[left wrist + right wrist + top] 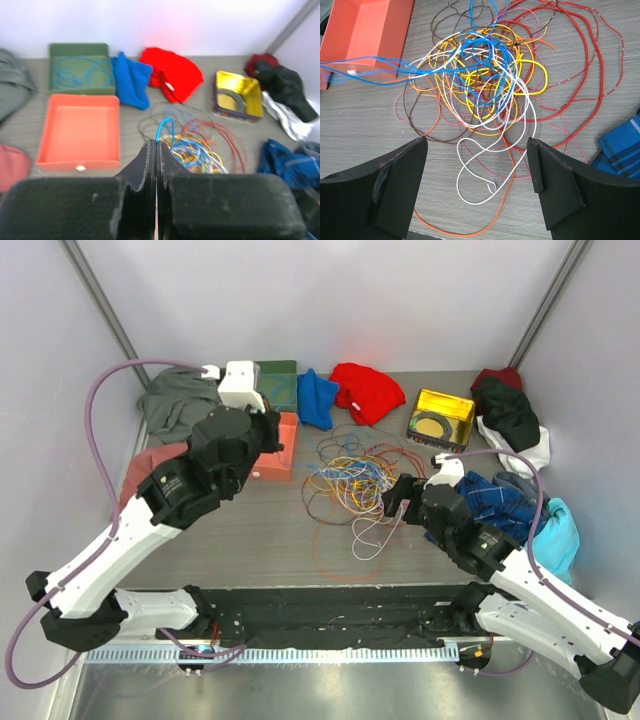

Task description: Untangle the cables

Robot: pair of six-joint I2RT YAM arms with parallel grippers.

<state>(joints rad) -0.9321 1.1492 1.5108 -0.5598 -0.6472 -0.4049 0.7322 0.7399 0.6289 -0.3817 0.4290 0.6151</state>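
Right wrist: blue cable strands [370,64] run toward nine o'clock. My left end effector [156,146] pinches them; right end effector [477,150] spread.

Two white arms [95,555] with black joints [228,440], looping purple-grey hoses [96,410], black wedge-shaped claw fingers [395,192]

Open lane: bare table [250,535] near-left of cables [350,480]. Left side blocked: orange tray [288,452] sits just beside the tangle, with blue strands [370,65] strung across to left gripper [156,146]. Far side hemmed by blue cloth [317,398], red cloth [368,390] and gold tin [440,418], all near the loops. Right: plaid cloth [497,498] near, right gripper [477,145] between, jaws wide over the near loops.
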